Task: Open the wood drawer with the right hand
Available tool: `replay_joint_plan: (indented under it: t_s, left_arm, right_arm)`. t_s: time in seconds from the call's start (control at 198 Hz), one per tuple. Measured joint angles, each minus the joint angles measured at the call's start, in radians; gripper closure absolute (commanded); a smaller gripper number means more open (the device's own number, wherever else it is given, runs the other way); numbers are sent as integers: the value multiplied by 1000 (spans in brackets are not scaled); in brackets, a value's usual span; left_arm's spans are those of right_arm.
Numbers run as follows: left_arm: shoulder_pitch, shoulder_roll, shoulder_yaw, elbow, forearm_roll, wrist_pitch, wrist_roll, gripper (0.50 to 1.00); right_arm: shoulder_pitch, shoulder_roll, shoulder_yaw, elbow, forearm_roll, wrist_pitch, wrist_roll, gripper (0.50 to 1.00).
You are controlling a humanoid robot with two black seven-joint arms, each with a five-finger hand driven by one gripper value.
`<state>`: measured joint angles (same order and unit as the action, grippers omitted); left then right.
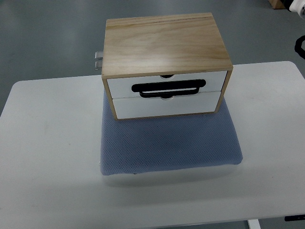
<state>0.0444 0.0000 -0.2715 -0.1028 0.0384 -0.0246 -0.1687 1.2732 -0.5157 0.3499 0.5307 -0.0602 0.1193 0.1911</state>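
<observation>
A light wood box (164, 43) with two white drawer fronts stands at the back of a blue-grey mat (169, 143) on the white table (47, 143). The upper drawer (167, 82) carries a black loop handle (168, 88) that hangs across the seam onto the lower drawer (164, 106). Both drawers sit flush with the box's front, closed. Part of a robot arm shows in the top-right corner of the picture.
A small metal bracket (98, 60) sticks out from the box's left side. The table's far edge runs just behind the box, with grey floor (47, 38) beyond. A dark object (300, 46) sits at the right edge past the table.
</observation>
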Motion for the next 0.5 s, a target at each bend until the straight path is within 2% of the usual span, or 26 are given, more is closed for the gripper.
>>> replay_joint_plan:
  t_s: [0.292, 0.393, 0.499]
  left_arm:
    - [0, 0, 0, 0, 0, 0, 0, 500]
    - [0, 0, 0, 0, 0, 0, 0, 500]
    - [0, 0, 0, 0, 0, 0, 0, 500]
  right_arm:
    - [270, -118, -381, 244, -171, 21, -6, 556]
    - [367, -122, -456, 294, -286, 88, -30, 556]
    - [463, -121, -520, 322, -378, 198, -48, 556]
